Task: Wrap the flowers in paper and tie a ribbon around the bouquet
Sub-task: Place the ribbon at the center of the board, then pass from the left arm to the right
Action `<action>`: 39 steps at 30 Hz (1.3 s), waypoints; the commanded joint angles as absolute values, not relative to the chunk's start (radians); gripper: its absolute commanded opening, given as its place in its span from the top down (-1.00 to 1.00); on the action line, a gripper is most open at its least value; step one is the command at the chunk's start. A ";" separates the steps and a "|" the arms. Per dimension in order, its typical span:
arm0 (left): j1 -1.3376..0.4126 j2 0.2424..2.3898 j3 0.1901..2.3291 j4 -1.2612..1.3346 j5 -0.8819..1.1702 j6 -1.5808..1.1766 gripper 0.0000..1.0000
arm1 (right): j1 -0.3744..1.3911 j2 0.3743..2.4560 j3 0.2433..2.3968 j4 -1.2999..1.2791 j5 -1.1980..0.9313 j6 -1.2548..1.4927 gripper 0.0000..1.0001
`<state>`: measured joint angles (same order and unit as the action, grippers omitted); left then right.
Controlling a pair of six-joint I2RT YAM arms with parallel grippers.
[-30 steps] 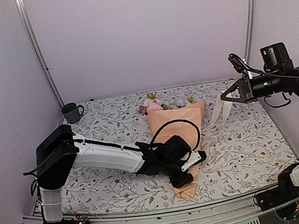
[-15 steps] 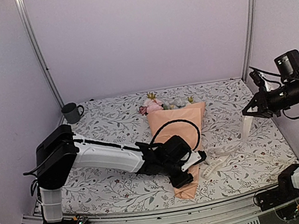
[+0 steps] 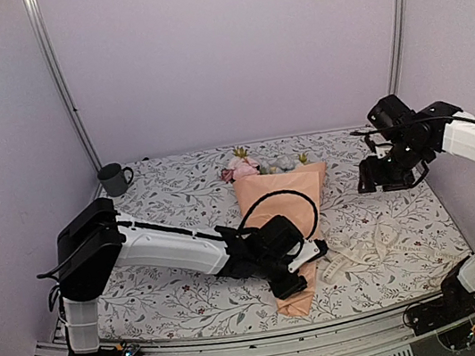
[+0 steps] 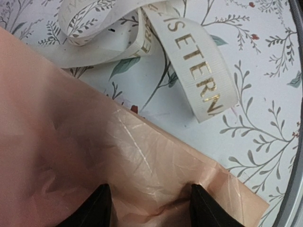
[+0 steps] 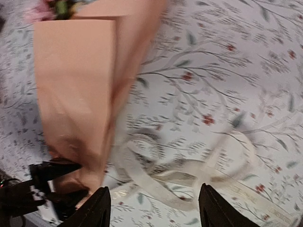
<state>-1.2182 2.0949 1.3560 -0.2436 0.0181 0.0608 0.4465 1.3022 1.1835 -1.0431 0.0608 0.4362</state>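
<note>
The bouquet (image 3: 284,216) lies in the middle of the leaf-printed counter (image 3: 160,204). Its flowers (image 3: 245,168) are at the far end and its narrow tip points toward the near edge. The peach paper (image 4: 71,142) is wrapped round the stems as a cone.

The left tool (image 3: 295,270) reaches in from the left and grips the bouquet low on the cone. In its wrist view, creased paper bulges between the two black fingertips (image 4: 102,208).

The cream ribbon (image 3: 358,254), printed with gold letters, lies in loose loops on the counter just right of the cone's lower part, and one end rests close to the paper's edge. It is not tied round anything.

The right tool (image 3: 372,179) hangs above the far right of the counter, its jaws spread wide and holding nothing.

A dark mug (image 3: 114,178) stands at the far left corner.
</note>
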 commanded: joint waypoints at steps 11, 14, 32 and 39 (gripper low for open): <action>-1.219 2.140 1.333 -0.317 0.051 0.048 -0.15 | 0.599 1.556 0.984 -0.448 -0.343 0.532 -0.06; -1.219 2.141 1.333 -0.318 0.051 0.046 -0.15 | 0.570 1.539 0.914 -0.311 -0.403 0.592 -0.36; -1.219 2.146 1.338 -0.322 0.051 0.047 -0.15 | 0.469 1.847 0.995 -0.102 -0.547 0.586 -0.41; -1.220 2.143 1.334 -0.318 0.051 0.049 -0.15 | 0.469 1.894 0.958 0.012 -0.597 0.646 0.00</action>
<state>-1.2175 2.0953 1.3548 -0.2409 0.0223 0.0574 0.4641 1.8629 0.9756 -0.0799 -0.5556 0.6136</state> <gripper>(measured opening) 0.576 0.577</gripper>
